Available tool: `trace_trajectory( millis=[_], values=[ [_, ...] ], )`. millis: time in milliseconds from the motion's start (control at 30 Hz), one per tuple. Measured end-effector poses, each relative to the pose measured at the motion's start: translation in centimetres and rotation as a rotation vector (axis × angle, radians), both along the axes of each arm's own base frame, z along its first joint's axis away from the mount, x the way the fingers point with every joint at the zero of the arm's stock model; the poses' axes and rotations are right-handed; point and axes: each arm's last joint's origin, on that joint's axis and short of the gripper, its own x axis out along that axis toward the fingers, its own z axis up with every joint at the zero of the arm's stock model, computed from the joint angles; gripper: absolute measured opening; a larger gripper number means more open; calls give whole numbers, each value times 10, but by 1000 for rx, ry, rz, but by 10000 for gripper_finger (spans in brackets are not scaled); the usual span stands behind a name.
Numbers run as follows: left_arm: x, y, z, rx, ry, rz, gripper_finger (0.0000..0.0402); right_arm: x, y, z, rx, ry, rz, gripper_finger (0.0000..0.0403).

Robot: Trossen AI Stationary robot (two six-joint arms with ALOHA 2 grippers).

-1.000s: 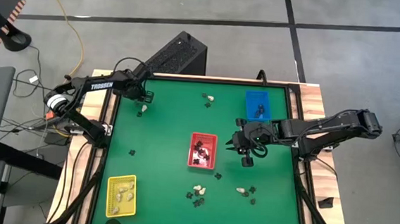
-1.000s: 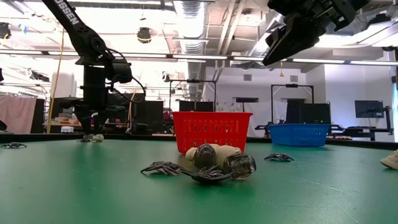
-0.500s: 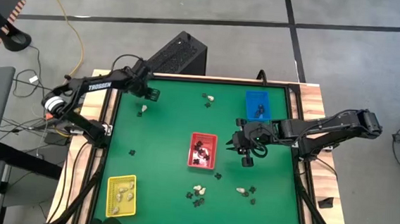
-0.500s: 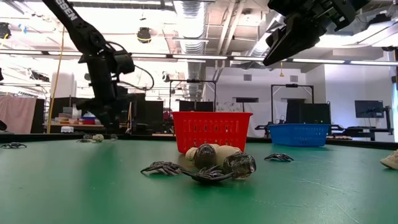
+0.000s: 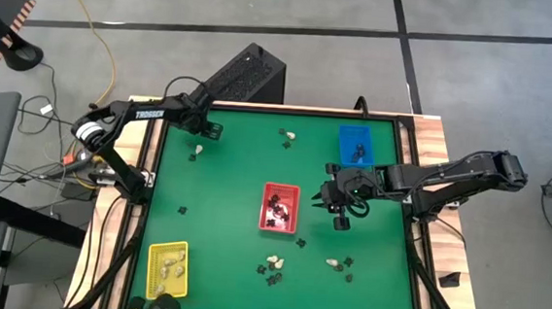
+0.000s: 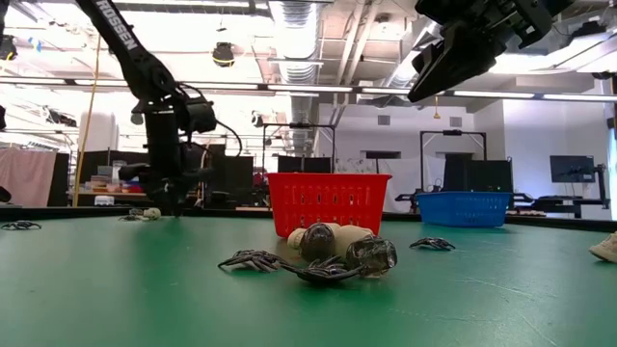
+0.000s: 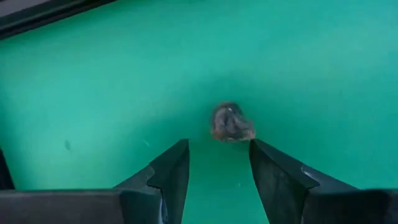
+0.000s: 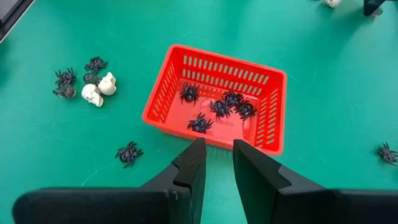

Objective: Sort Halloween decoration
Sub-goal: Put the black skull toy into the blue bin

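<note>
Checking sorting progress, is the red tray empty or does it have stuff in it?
Not empty. The red tray holds several black spiders on its floor.

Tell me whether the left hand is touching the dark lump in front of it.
Apart. The left wrist view shows the dark lump just beyond the left hand's open fingertips.

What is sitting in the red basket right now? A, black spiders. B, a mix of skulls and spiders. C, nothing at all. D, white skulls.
A: the right wrist view shows only black spiders inside the red basket; the skulls lie outside on the mat.
</note>
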Motion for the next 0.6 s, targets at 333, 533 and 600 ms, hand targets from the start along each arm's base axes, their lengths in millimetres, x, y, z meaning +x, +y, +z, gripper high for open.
trace_trajectory(
  millis=[333,533,600],
  values=[
    [6,6,1,28,-92,-48,181,0,0,0,-2,0,1,111],
    [10,8,3,38,-151,-68,179,0,0,0,-2,0,1,111],
    [14,8,4,28,-220,-95,179,0,0,0,-2,0,1,111]
  ],
)
